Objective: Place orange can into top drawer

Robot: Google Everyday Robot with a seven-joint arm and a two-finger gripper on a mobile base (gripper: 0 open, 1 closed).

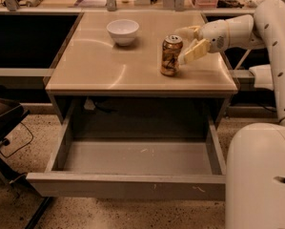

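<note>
Orange can stands upright near the tabletop's front edge. Gripper is just right of it, fingers spread wide, not pinching anything. Top drawer is pulled out under the front edge, bare floor showing. White bowl sits near the back edge.

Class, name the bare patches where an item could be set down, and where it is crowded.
Free: the beige tabletop's front-left, bordered by the orange-gold drink can and the white bowl; also the floor of the open grey metal drawer. Crowded: the tabletop's right side, where the white gripper, fingers open, sits beside the can.
</note>
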